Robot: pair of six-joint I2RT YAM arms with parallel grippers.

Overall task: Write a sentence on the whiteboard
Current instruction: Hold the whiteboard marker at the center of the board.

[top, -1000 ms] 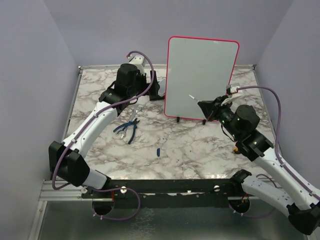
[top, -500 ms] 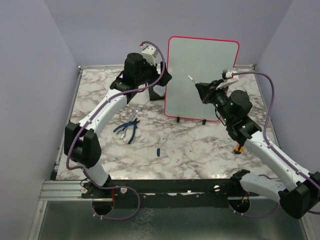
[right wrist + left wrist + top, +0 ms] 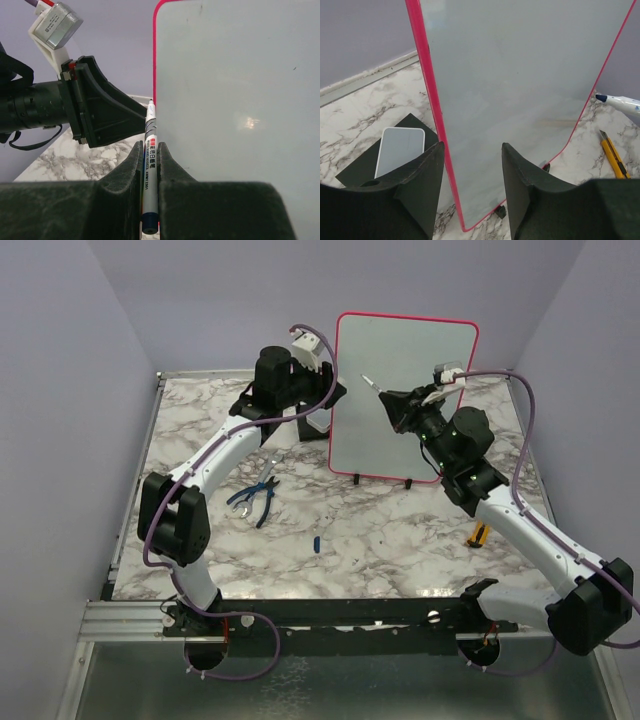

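Right wrist view: the right gripper [image 3: 149, 150] is clamped tight on a blue whiteboard marker [image 3: 150, 170], whose uncapped tip is raised just beside the red left frame of the whiteboard [image 3: 225, 100]. Whether the tip touches the board cannot be told. The board stands upright at the back of the marble table [image 3: 350, 530]. The left gripper [image 3: 472, 150] is part-open, with one finger on either side of the board's left edge.

Red-framed whiteboard [image 3: 388, 445] stands upright (pale grey surface).
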